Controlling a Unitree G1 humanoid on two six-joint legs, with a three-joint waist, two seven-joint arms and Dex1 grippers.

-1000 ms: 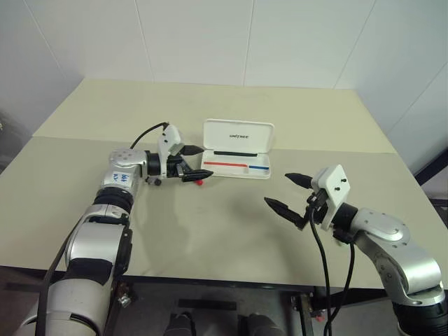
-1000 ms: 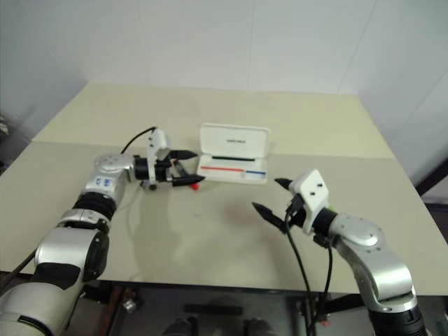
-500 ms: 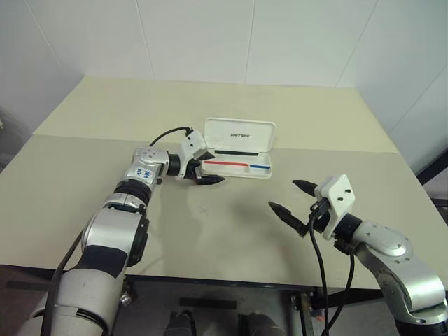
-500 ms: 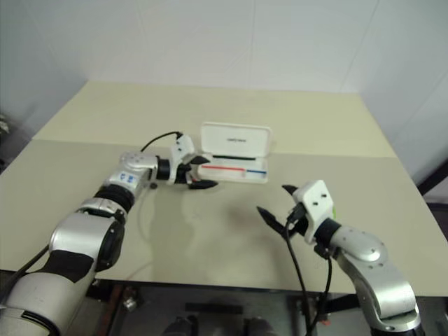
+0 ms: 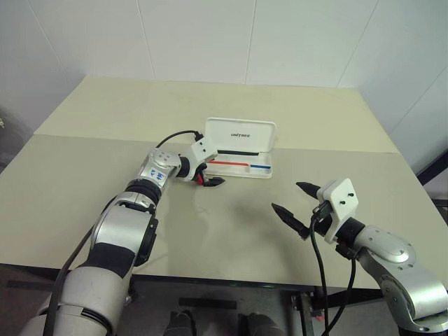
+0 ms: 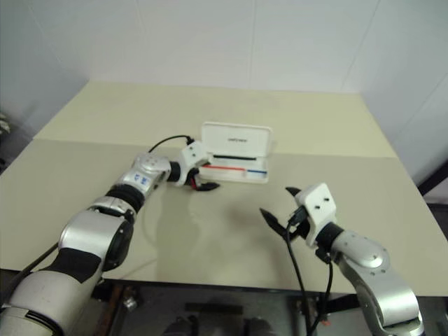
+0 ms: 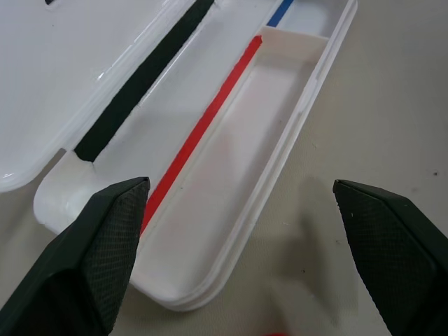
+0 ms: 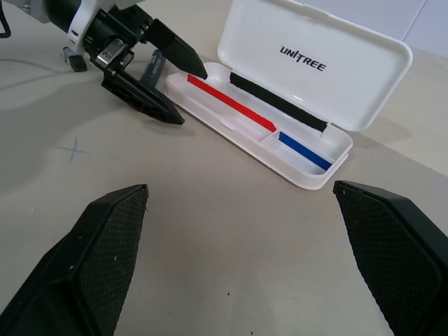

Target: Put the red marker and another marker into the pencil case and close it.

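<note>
With the pencil case (image 5: 238, 149) lying open near the middle of the counter (image 5: 210, 231), its lid raised and the red-and-blue stripe showing along the inner tray, I have my left hand (image 5: 208, 175) at the case's near left corner, fingers spread wide and gripping nothing. From the left wrist view one finger (image 7: 84, 262) sits over the tray's end and the other over bare counter. Between those fingers I can make out a bit of red, which I take for the red marker (image 5: 199, 179), lying on the counter just beside the case; most of it is hidden. My right hand (image 5: 292, 203) hangs well apart to the right, also wide open and empty.
</note>
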